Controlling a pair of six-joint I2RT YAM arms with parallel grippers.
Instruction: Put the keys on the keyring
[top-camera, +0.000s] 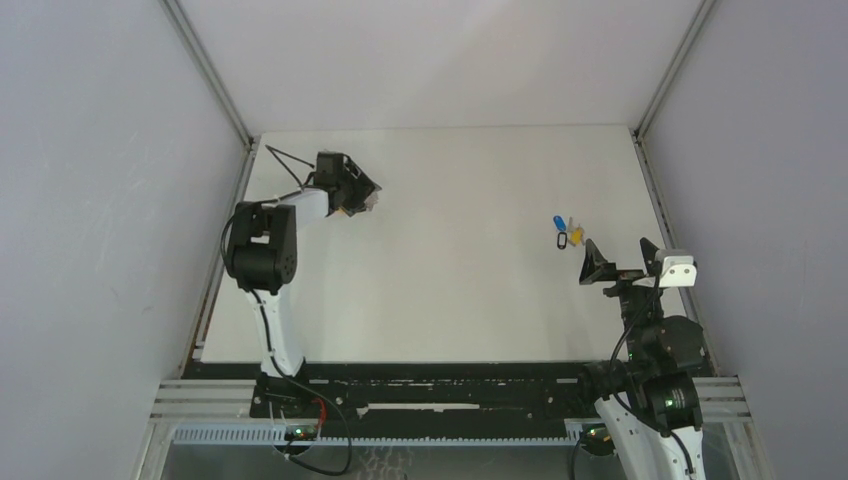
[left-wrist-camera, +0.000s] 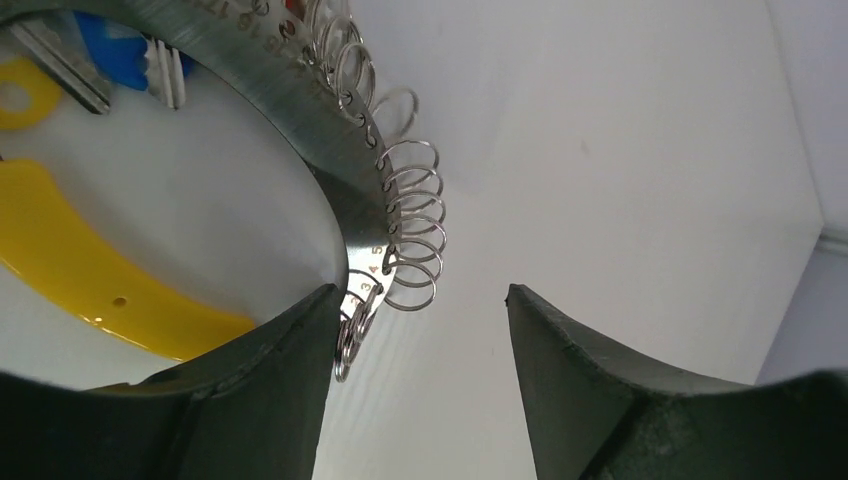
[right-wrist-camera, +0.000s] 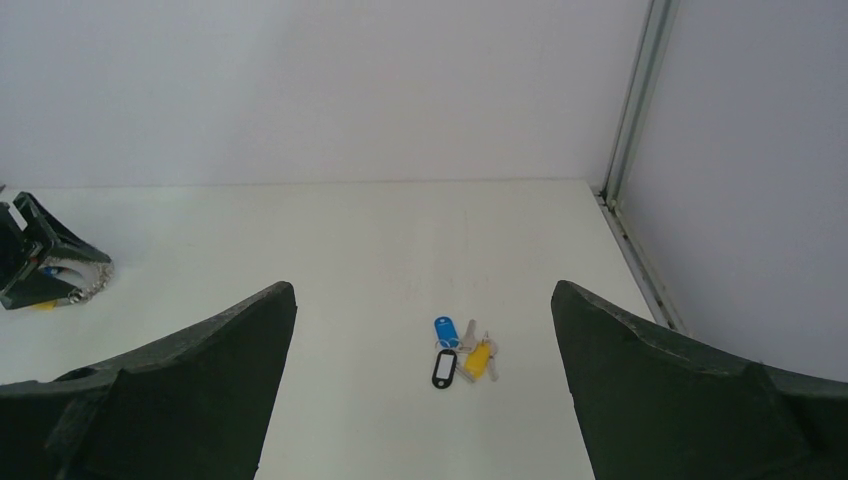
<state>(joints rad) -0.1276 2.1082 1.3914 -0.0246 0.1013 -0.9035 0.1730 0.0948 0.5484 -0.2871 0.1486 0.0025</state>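
White table (top-camera: 450, 310) fills the overhead view. The left gripper (top-camera: 358, 195) is positioned in the upper left of the frame at the keyring (top-camera: 366, 207), which is seen there as little more than a pale speck. The keys (top-camera: 565, 232) are found as a small blue, yellow and black cluster right of centre, well apart from the keyring. The right gripper (top-camera: 620, 256) is held just below and right of them, jaws spread. In the left wrist view the keyring (left-wrist-camera: 345, 195) is shown close up in the upper left: a curved metal band hung with thin wire loops, a yellow section at the left edge, a blue piece at the top. What may be key blades are glimpsed beside that blue piece, but whether they hang on the ring cannot be told. The left claw is spread wide and nothing is clamped across its gap; the band is passed just beside its left-hand finger (left-wrist-camera: 260, 390). In the right wrist view the right claw is seen wide and empty, with the keys (right-wrist-camera: 462, 355) lying loose on the table at lower centre. The task is judged barely begun: the cluster is yet to be picked up, carried across and threaded on.
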